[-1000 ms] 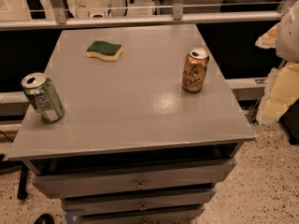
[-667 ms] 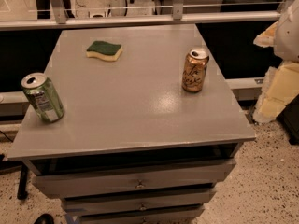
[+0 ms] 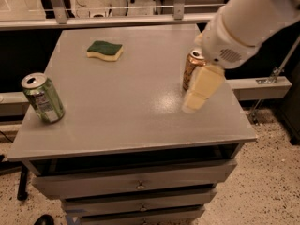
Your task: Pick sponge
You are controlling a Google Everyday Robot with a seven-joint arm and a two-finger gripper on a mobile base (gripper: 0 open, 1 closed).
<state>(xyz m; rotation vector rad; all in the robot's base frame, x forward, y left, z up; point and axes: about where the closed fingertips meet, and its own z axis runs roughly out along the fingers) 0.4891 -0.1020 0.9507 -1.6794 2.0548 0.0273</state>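
The sponge (image 3: 105,50) lies flat on the far left part of the grey tabletop (image 3: 122,102), dark green top over pale yellow foam. My gripper (image 3: 200,90) hangs from the white arm over the right side of the table, its pale yellow fingers pointing down just in front of the brown can. It is far to the right of the sponge and holds nothing that I can see.
A brown soda can (image 3: 192,68) stands at the right, partly hidden behind my gripper. A green soda can (image 3: 42,98) stands near the left edge. Drawers (image 3: 136,184) run below the front edge. A rail and chair legs stand behind the table.
My arm has swung in from the right edge of the view to over the table's right side, now in front of the brown can. The sponge and both cans have not moved.
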